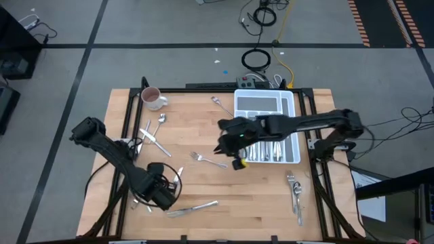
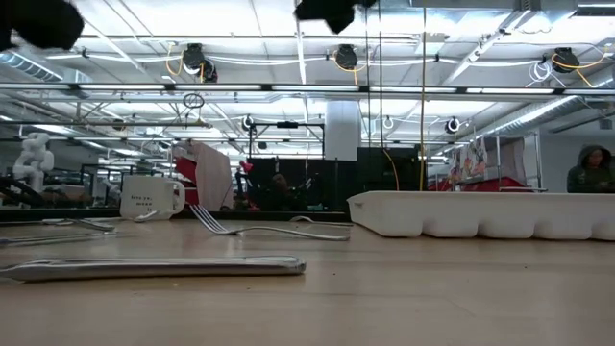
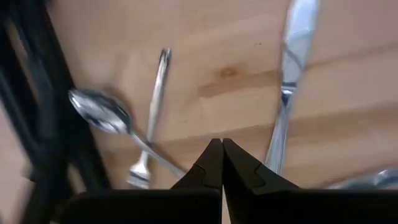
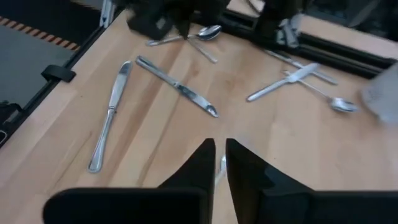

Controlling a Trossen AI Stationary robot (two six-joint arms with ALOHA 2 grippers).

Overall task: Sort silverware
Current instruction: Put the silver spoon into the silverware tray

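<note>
Silverware lies scattered on the wooden table [image 1: 224, 196]: a fork [image 1: 207, 160] in the middle, a knife [image 1: 193, 207] near the front, and more pieces by the pink-and-white mug [image 1: 152, 99] and at the right [image 1: 295, 191]. Several pieces lie in the white tray [image 1: 293, 112]. My left gripper [image 3: 222, 147] is shut and points down, hovering above a spoon [image 3: 99, 112], a fork [image 3: 153, 118] and a knife [image 3: 289, 93] at the front left [image 1: 163, 194]. My right gripper [image 4: 221, 150] hangs high over the table's middle [image 1: 236, 157], its fingers almost together. A thin silver sliver shows in the gap, and I cannot tell what it is.
Black rails [image 1: 125, 122] frame the tabletop on both sides. The tray stands at the far right, the mug at the far left. In the low view the fork [image 2: 259, 229] and knife [image 2: 154, 267] lie flat to the left of the tray [image 2: 480, 213].
</note>
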